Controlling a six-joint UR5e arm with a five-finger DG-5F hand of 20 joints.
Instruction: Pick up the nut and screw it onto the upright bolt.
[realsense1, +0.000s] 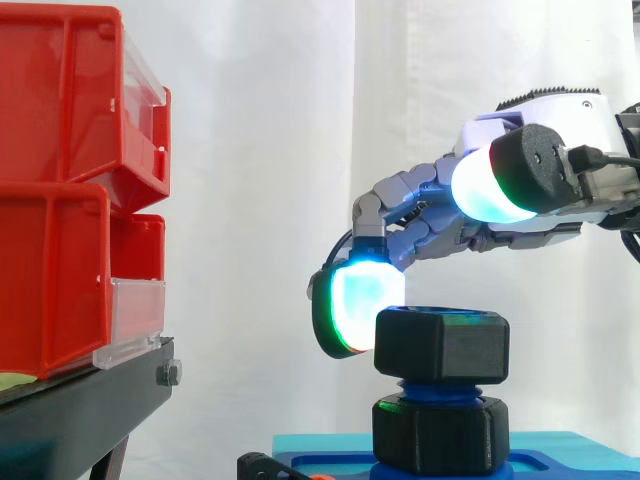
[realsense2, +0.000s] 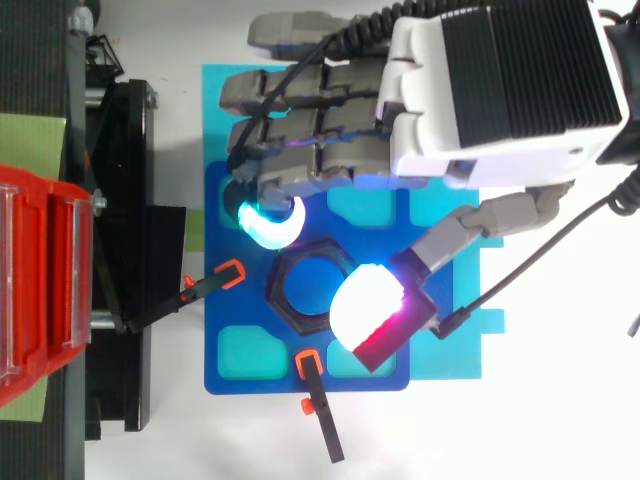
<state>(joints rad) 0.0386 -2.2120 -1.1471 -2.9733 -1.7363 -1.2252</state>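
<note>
Hand: the hand (realsense2: 500, 90) is held spread over the nut, not pinching it; one glowing fingertip (realsense1: 362, 300) is laid against the nut's side face, while the thumb pad (realsense1: 490, 185) is seen raised above the nut's top.
Nut: the black hexagonal nut (realsense1: 442, 345) is seated level on top of the upright blue bolt (realsense1: 440, 388).
Handling: the nut is judged stiff, light and fairly smooth. Two opposite flats are judged the best hold, since corners would slip off rounded pads.
Below the nut: a second black hexagonal collar (realsense1: 440, 435) is set at the bolt's foot, with blue thread exposed between the two.
Base: the bolt is carried on a blue plate (realsense2: 225, 370), held by orange-tipped clamps (realsense2: 212, 285).
Further out: red bins (realsense1: 60, 200) are stacked on a black stand (realsense1: 80, 410).
Hidden: the thread inside the nut is covered, so it cannot be told whether the nut is engaged or only resting. The plate's underside is cut off.
</note>
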